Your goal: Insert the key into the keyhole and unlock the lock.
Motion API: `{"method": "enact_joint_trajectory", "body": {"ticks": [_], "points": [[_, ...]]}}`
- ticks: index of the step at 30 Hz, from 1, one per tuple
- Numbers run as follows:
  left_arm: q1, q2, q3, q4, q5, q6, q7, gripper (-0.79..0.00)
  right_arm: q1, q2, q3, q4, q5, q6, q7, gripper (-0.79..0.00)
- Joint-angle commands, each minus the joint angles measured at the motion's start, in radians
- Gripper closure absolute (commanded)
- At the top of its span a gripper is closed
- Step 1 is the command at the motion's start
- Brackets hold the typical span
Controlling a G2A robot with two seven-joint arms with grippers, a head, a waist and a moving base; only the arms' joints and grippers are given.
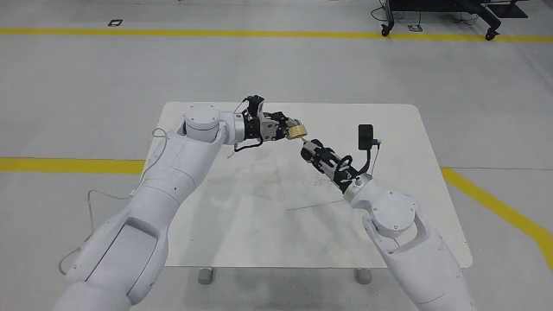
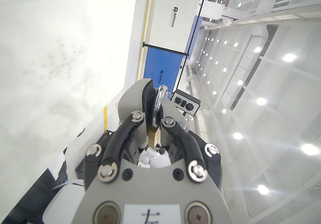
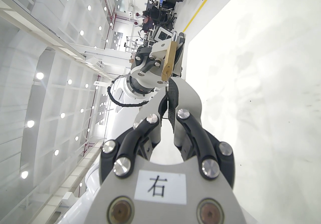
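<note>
The brass padlock [image 3: 168, 59] is a small solid block of metal. It is stiff and probably dense for its size. Its flat faces are smooth, and its polished steel shackle [image 2: 160, 95] would likely slide under a loose pinch. It is held up off the desk [image 1: 259, 216], clamped between the left fingers [image 2: 133, 99], which are closed on its two broad faces. It lies across them at their tips, with the shackle out on one side and the brass body sticking out on the other, toward the right gripper. That looks like the right hold. The broad faces give the pads the most area, and a firm squeeze there should resist the twist a turning key puts through the body. A hold on the shackle alone would probably let the body swing.

The right fingers [image 3: 185, 99] are pressed together, pinching what I take to be the key. Their tips touch, or all but touch, the end of the body opposite the shackle, where the keyhole should be. The key is hidden between these pads, so I cannot tell how far it has gone in. A key is thin, flat and light, so it may pivot in the pinch under torque. It is best gripped on the flat of its head, square to the blade.

The white desk lies below both pairs of fingers.
</note>
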Motion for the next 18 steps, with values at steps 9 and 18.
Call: {"method": "enact_joint_trajectory", "body": {"ticks": [9,18], "points": [[0.0,-0.004,-0.004,0.002,0.008,0.006,-0.004,0.0,0.004,-0.007,-0.042,-0.014,-0.045,0.018,-0.035,0.0],[0.0,-0.007,-0.007,0.005,0.014,0.003,-0.008,0.0,0.004,-0.013,-0.049,-0.013,-0.051,0.029,-0.074,0.0]]}}
